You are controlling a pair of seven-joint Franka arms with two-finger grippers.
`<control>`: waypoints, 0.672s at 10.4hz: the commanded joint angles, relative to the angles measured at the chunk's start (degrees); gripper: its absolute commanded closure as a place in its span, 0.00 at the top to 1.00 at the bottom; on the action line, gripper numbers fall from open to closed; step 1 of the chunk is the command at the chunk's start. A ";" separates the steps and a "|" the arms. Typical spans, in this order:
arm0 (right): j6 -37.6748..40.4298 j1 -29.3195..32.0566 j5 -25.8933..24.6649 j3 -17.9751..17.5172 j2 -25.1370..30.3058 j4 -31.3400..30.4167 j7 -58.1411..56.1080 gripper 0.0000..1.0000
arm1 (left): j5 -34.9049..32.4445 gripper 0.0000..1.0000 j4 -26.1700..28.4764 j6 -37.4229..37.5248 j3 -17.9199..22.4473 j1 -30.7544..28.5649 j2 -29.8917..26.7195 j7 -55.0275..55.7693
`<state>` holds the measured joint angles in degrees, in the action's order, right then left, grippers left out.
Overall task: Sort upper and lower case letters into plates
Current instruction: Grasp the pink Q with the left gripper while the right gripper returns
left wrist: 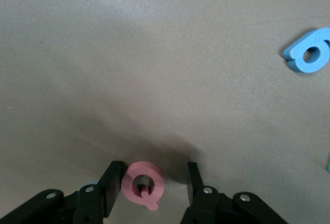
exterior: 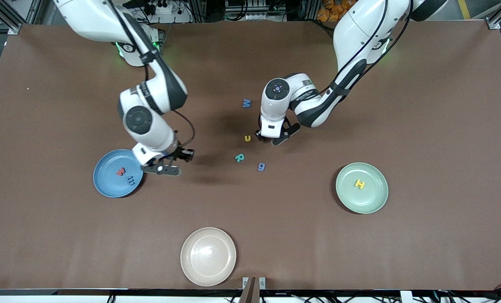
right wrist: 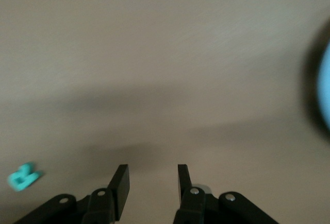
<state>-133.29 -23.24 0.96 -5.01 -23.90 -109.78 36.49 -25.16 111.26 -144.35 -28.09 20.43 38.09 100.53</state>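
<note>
1. Letters: red m [exterior: 120,171] and a blue one [exterior: 130,181] lie in the blue plate [exterior: 107,187], yellow H [exterior: 360,184] in the green plate [exterior: 374,201].
2. M [exterior: 246,103], u [exterior: 247,138], R [exterior: 239,158] and g [exterior: 261,167] lie loose on the table [exterior: 423,126].
3. Left gripper [left wrist: 149,187] is low at the table, jaws around the pink Q [left wrist: 143,184] (one finger [left wrist: 110,189] touches, a gap remains at the other).
4. Right gripper [right wrist: 150,185] hangs just beside the blue plate, jaws apart, holding nothing.

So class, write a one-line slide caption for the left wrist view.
Left gripper brackets the pink Q on the table, a blue letter nearby.
</note>
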 commanded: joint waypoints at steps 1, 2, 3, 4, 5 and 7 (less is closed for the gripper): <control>-4.16 -2.33 0.44 -2.45 -2.64 0.53 7.34 0.46 | -1.73 0.38 -0.51 -0.06 0.14 0.93 0.24 1.86; -6.78 -2.77 0.18 -3.85 -3.51 0.53 9.81 0.46 | -1.73 0.27 -0.51 0.03 0.14 0.84 0.06 1.69; -8.29 -3.91 -0.08 -4.13 -4.74 0.61 12.18 0.47 | -1.73 0.23 -0.51 0.03 0.14 0.76 0.06 1.51; -8.82 -4.96 -0.08 -4.13 -5.54 1.14 14.29 0.48 | -1.73 0.20 -0.51 0.12 0.14 0.32 -0.20 1.16; -9.00 -5.50 -0.08 -4.22 -5.89 1.32 16.06 0.48 | -1.73 0.19 -0.51 0.55 0.14 -0.38 -0.73 0.90; -10.49 -5.76 -0.17 -5.44 -6.68 1.41 19.13 0.48 | -0.95 0.17 -0.60 5.63 -0.56 -4.58 -3.01 -5.91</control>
<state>-143.04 -28.95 0.94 -9.64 -29.58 -109.60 52.74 -25.30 110.45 -142.12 -28.00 19.02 37.43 98.54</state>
